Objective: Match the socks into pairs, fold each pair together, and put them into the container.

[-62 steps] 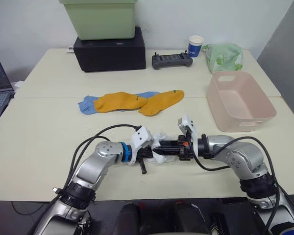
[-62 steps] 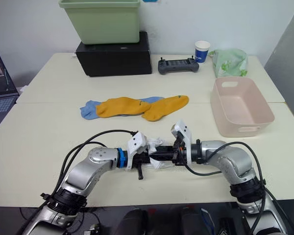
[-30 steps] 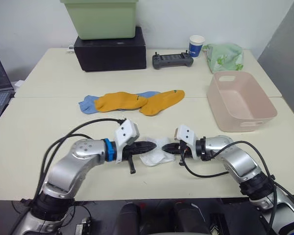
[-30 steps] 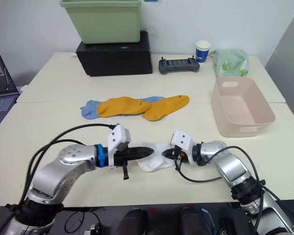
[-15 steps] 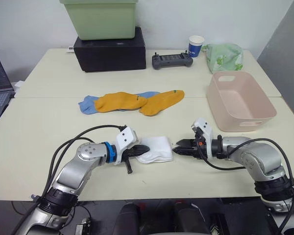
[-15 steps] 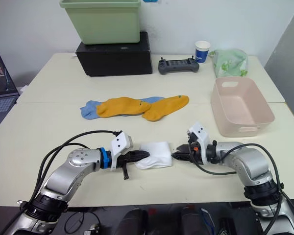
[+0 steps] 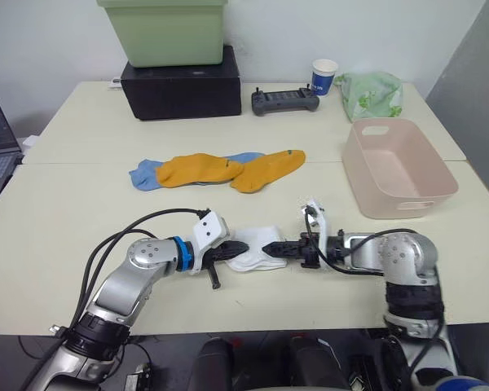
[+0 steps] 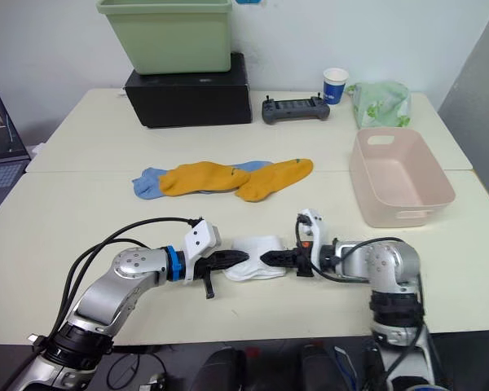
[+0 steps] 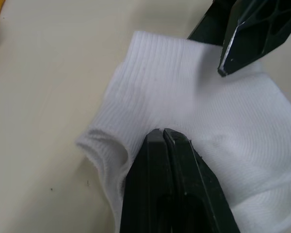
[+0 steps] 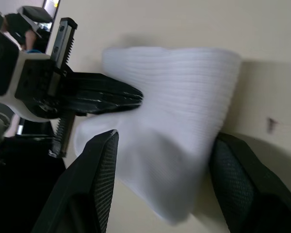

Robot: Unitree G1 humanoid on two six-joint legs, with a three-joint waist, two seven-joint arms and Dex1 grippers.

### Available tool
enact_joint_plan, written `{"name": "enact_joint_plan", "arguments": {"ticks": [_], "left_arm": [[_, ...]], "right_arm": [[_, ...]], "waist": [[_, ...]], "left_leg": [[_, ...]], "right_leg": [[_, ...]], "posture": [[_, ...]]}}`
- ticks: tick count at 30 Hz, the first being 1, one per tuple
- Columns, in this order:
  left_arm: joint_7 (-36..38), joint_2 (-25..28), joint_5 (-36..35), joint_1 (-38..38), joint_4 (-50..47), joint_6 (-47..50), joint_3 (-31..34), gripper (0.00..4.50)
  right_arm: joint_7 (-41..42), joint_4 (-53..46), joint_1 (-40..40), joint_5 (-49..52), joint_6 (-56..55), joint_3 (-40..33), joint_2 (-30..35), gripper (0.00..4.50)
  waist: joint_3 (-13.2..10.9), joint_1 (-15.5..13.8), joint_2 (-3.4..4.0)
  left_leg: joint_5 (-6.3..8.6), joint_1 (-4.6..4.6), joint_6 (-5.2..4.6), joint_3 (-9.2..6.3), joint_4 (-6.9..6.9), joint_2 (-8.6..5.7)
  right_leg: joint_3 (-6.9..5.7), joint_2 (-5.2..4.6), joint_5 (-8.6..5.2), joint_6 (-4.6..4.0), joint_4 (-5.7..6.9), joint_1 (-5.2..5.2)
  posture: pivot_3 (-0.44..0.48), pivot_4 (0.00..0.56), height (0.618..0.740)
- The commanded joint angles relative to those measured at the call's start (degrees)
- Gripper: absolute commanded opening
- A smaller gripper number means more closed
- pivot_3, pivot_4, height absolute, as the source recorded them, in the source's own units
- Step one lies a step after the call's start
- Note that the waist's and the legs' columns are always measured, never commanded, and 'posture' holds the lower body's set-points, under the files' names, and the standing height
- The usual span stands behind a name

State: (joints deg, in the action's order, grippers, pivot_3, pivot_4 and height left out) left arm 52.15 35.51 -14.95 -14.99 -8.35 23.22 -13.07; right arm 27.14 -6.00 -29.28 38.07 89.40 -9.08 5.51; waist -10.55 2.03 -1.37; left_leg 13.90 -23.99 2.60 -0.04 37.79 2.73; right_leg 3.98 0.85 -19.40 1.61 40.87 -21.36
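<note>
White socks (image 7: 257,254) folded between closed left fingers (image 9: 160,145) and spread right fingers (image 10: 104,165); basket (image 7: 399,171) empty, other socks (image 7: 220,169) unpaired.

Silver arms, blue wrist ring, white camera housings, black cables

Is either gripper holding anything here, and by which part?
Neither grips. The left gripper, shut, presses on the white socks; the right gripper's open fingers straddle one end.
</note>
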Motion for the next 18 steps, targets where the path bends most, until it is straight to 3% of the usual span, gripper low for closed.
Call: {"name": "enact_joint_plan", "arguments": {"ticks": [1, 5, 6, 8, 15, 18], "left_arm": [[-0.01, 0.42, 0.85, 1.45, -0.46, 0.68, 0.06, 0.00], [-0.15, 0.94, 0.26, 2.01, -1.55, 1.24, 1.07, 0.00], [-0.13, 1.04, 0.08, 2.18, -1.74, 1.31, 1.39, 0.00], [-0.06, 1.11, -0.23, 2.51, -2.07, 1.41, 1.95, 0.00], [0.02, 1.01, -0.82, 3.09, -3.07, 1.25, 3.55, 0.00], [0.50, 0.50, -4.78, 2.99, -5.31, 2.78, 6.43, 0.00]], "right_arm": [[-2.42, 2.31, -1.82, -0.02, 1.33, -2.91, -2.89, 2.94], [-2.33, 4.09, -2.46, -0.21, 0.67, -2.74, -3.07, 2.94], [-2.25, 4.41, -2.58, -0.21, 0.29, -2.78, -2.96, 2.77], [-2.04, 4.71, -2.68, -0.27, -0.48, -2.41, -2.54, 2.37], [-2.59, 5.18, -2.18, -0.32, -2.34, -1.76, -2.28, 0.02], [-2.41, 3.48, -1.66, -0.11, -3.44, -1.50, -1.37, 0.02]], "waist": [[0.00, 0.01, 0.00], [0.00, 0.20, 0.01], [0.00, 0.29, 0.01], [0.00, 0.46, 0.01], [0.03, 0.91, -0.02], [0.03, 0.92, -0.02]], "left_leg": [[0.00, -0.01, 0.00, 0.02, 0.00, -0.01], [0.00, 0.00, 0.00, 0.05, 0.00, -0.01], [0.00, 0.00, 0.00, 0.04, -0.01, -0.01], [0.00, 0.00, 0.00, 0.03, -0.01, -0.01], [0.00, 0.02, -0.01, 0.04, -0.06, -0.01], [0.00, 0.02, 0.00, 0.03, -0.06, 0.00]], "right_leg": [[0.01, -0.01, 0.00, 0.00, -0.01, 0.00], [0.01, -0.03, 0.00, 0.00, -0.01, 0.00], [0.01, -0.02, 0.00, 0.00, -0.01, -0.01], [0.01, -0.01, 0.00, 0.00, 0.00, -0.01], [0.02, -0.01, 0.00, 0.00, -0.01, 0.00], [0.01, -0.01, 0.00, 0.00, -0.01, 0.01]], "posture": [[0.000, 0.150, 0.740], [0.000, 0.150, 0.740], [0.000, 0.150, 0.740], [0.000, 0.150, 0.740], [0.000, 0.150, 0.740], [0.000, 0.150, 0.740]]}}
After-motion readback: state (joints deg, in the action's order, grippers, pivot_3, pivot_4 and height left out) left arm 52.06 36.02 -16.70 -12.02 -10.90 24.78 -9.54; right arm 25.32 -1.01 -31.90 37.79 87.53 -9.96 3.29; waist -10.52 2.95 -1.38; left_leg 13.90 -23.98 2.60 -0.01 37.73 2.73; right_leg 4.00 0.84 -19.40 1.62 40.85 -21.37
